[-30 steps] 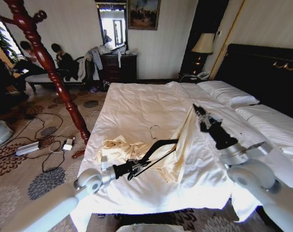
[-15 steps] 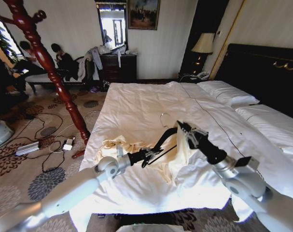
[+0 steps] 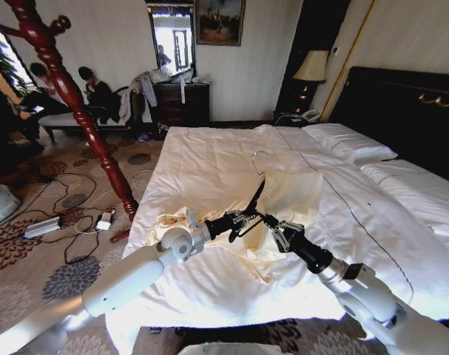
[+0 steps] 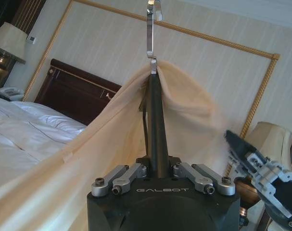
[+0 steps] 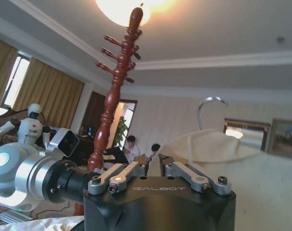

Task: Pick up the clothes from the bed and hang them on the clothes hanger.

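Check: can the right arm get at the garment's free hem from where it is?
Probably yes. The right end effector sits right against the cream garment draped on the hanger the left end effector holds; nothing stands between.

The cream clothes (image 3: 283, 203) drape over the black hanger (image 3: 255, 198), hook (image 3: 258, 157) at 12 o'clock, above the white bed (image 3: 202, 159).
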Available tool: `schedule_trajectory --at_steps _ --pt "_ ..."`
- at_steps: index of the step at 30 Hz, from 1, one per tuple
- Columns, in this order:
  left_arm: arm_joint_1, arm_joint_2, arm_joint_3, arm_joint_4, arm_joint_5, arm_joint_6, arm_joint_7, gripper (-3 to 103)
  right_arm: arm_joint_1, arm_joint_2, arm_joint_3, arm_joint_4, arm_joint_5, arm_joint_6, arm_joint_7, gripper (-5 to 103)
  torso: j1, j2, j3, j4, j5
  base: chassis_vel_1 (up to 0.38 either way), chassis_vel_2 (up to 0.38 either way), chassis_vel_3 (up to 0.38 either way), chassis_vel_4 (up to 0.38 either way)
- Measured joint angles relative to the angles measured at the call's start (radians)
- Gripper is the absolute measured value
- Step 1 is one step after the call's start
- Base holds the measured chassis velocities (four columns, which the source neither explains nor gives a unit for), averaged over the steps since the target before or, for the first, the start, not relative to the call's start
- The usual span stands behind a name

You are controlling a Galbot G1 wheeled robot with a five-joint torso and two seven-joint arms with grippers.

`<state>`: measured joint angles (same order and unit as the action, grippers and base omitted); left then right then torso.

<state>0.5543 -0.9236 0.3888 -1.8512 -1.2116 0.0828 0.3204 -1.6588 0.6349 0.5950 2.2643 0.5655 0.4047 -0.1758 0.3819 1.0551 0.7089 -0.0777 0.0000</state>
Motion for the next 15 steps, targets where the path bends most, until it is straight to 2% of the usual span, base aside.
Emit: schedule_trajectory --at_steps 3,5,8,9,10,12,13,15 --pt "0.002 0.022 -0.015 -0.014 0.0 -0.001 -0.001 18 -0.065 0.002 -0.008 0.051 0.057 -0.048 -0.008 31 0.0 0.0 0.0 -0.0002 -0.0002 0.0 0.0 0.0 0.0" --pt "0.001 0.025 -0.018 -0.016 0.0 -0.001 -0.001 18 -0.076 0.003 -0.01 0.057 0.067 -0.051 -0.016 31 0.0 0.0 0.0 -0.0002 -0.0003 0.0 0.0 0.0 0.0" --pt "0.001 0.048 -0.042 -0.025 0.0 -0.002 -0.001 18 -0.13 0.01 -0.002 0.065 0.075 -0.029 -0.106 47 0.0 0.0 0.0 -0.0004 -0.0002 0.0 0.0 0.0 0.0" --pt "0.001 0.048 -0.042 -0.025 0.0 -0.002 -0.001 18 -0.13 0.01 -0.002 0.065 0.075 -0.029 -0.106 47 0.0 0.0 0.0 -0.0004 -0.0002 0.0 0.0 0.0 0.0" --pt "0.005 0.065 -0.055 -0.029 0.002 -0.003 0.001 18 -0.147 0.012 0.013 0.067 0.074 -0.015 -0.123 52 0.0 0.0 0.0 -0.0006 -0.0002 0.0 0.0 0.0 0.0" --pt "0.015 0.102 -0.075 -0.036 0.015 -0.004 0.008 18 -0.148 0.012 0.048 0.092 0.114 -0.008 -0.098 63 0.0 0.0 0.0 -0.0006 -0.0003 0.0 0.0 0.0 0.0" --pt "0.015 0.102 -0.075 -0.036 0.015 -0.004 0.008 18 -0.148 0.012 0.048 0.092 0.114 -0.008 -0.098 63 0.0 0.0 0.0 -0.0006 -0.0003 0.0 0.0 0.0 0.0" --pt "0.035 0.149 -0.1 -0.052 0.03 -0.005 0.023 18 -0.105 -0.001 0.111 0.111 0.188 -0.013 -0.048 74 0.0 0.0 0.0 -0.0001 -0.0001 0.0 0.0 0.0 0.0"
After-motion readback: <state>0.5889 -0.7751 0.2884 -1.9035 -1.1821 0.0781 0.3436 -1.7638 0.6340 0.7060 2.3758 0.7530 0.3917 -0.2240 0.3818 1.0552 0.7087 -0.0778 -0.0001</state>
